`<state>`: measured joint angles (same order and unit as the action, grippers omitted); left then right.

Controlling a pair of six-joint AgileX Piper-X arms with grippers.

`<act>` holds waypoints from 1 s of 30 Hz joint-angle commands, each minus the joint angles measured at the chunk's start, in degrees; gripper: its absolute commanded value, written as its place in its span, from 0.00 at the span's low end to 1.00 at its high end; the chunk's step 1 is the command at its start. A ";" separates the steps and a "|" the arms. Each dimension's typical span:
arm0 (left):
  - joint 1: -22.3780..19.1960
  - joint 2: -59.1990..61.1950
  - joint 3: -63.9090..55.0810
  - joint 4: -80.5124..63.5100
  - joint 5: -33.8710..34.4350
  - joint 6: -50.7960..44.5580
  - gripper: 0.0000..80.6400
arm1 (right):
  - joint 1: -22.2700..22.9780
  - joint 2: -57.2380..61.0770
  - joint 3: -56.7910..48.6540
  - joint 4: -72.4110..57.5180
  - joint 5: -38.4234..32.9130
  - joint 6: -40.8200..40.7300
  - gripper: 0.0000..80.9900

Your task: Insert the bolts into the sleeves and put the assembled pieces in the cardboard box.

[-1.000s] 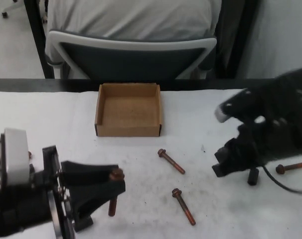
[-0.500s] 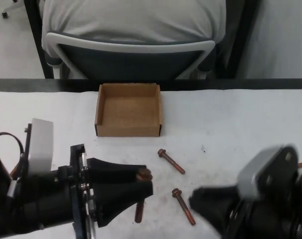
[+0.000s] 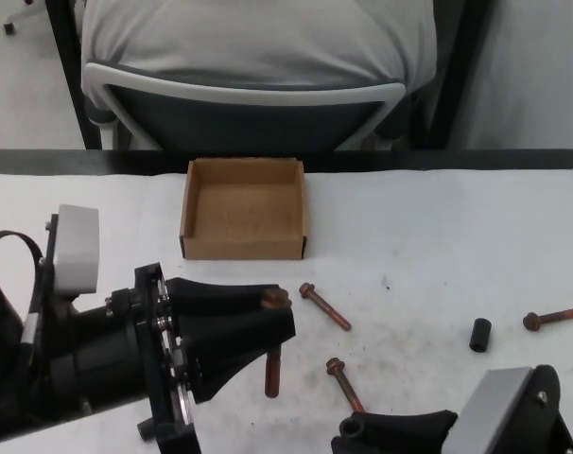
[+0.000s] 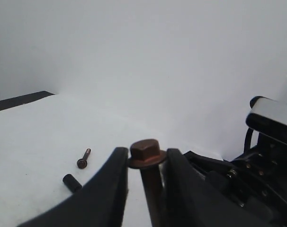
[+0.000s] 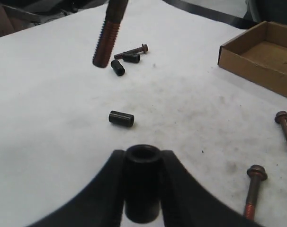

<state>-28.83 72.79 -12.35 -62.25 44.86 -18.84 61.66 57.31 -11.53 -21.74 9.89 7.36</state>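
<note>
My left gripper (image 4: 147,161) is shut on a rusty bolt (image 4: 148,156), held upright with its head up, above the white bench near the front middle (image 3: 274,355). My right gripper (image 5: 142,160) is shut on a black sleeve (image 5: 142,189), bore facing up, at the front edge (image 3: 355,431). The held bolt's threaded tip (image 5: 108,35) hangs beyond and to one side of the sleeve, apart from it. The open cardboard box (image 3: 244,222) sits at the back middle. Loose bolts (image 3: 324,306) (image 3: 349,390) (image 3: 551,318) and a loose sleeve (image 3: 480,334) lie on the bench.
More sleeves (image 5: 121,118) (image 5: 117,67) and a bolt (image 5: 134,49) lie on the bench in the right wrist view. A chair (image 3: 249,104) stands beyond the bench's far edge. The left arm's bulk (image 3: 88,359) takes up the front left.
The left gripper carried the bolt rightward toward the bench's middle. The right arm swung from the far right down to the front edge, now low beside the held bolt.
</note>
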 commanded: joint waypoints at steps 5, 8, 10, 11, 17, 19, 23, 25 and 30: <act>-1.00 -0.31 -0.56 -7.31 -0.23 0.40 0.01 | 0.18 0.44 0.32 -5.82 -3.12 -2.37 0.00; -3.66 -0.31 -0.55 -7.42 -0.62 4.52 0.01 | 0.18 2.96 0.08 -9.46 -4.99 -3.19 0.00; -5.55 -0.31 -0.55 -7.42 -1.85 6.22 0.01 | 0.18 5.06 0.06 -11.43 -4.99 -3.18 0.00; -6.08 -0.31 -0.55 -7.42 -2.07 6.65 0.01 | 0.18 6.21 0.06 -12.75 -5.11 -3.18 0.00; -6.41 -0.31 -0.55 -7.13 -2.21 8.14 0.01 | 0.18 11.15 -0.02 -21.57 -5.09 -3.18 0.00; -6.41 -0.13 -0.36 -7.00 -2.21 9.92 0.01 | 0.18 11.76 -0.02 -22.95 -5.09 -3.18 0.00; -6.41 -0.14 0.65 -7.18 -3.69 12.58 0.01 | 0.18 11.77 -0.02 -23.57 -5.09 -3.18 0.00; -6.41 -0.14 0.77 -7.44 -3.66 12.96 0.01 | 0.18 11.77 -0.02 -24.38 -5.61 -3.18 0.00; -6.64 -0.14 0.77 -7.44 -3.54 13.29 0.01 | 0.18 11.77 -0.13 -26.11 -6.38 -3.18 0.00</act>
<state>-35.16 72.79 -11.62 -67.62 40.33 -8.65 61.74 69.17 -11.27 -45.90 3.93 4.37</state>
